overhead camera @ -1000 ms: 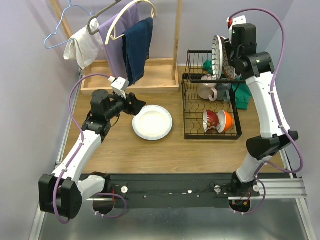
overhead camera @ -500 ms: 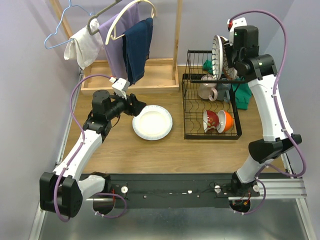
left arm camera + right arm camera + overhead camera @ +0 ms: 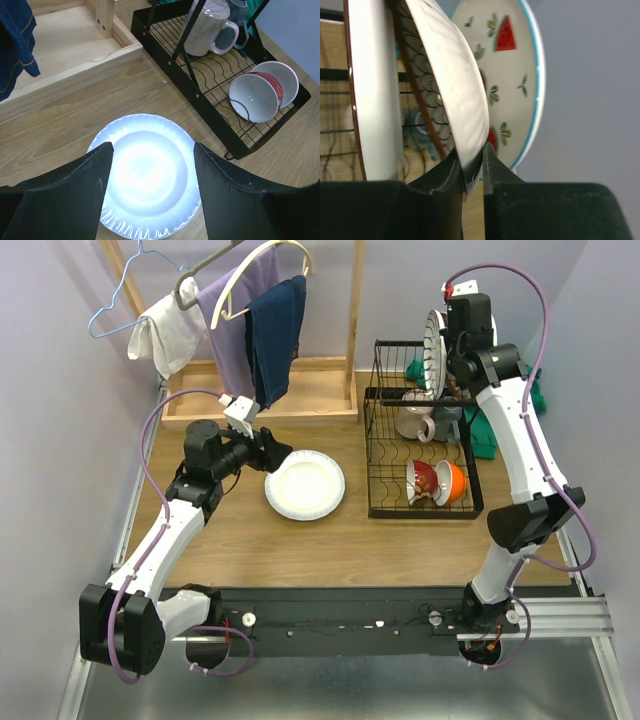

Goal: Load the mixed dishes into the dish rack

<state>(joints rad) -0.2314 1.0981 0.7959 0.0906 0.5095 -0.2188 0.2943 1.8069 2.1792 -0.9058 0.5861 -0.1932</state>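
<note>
Left jaws: gaping wide, hovering over white fluted-rim plate [image 3: 145, 172] lying on wooden counter [image 3: 60, 130].
Right jaws: pinching rim of white scale-patterned dish [image 3: 457, 85] standing upright in black wire dish rack [image 3: 425, 513].

- Table [image 3: 300, 540]: matt wood, visible grain.
- Far stand tray [image 3: 310, 390]: pale bare wood.
- Dish rack [image 3: 425, 513]: black coated wire.
- White plate [image 3: 305, 484]: glossy, glaring.
- Patterned dish [image 3: 460, 85]: smooth glazed ceramic.
- Hanging clothes [image 3: 275, 330]: soft matt cloth.

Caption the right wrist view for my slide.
Right fingers pinch the patterned dish by its rim, watermelon plate behind.
</note>
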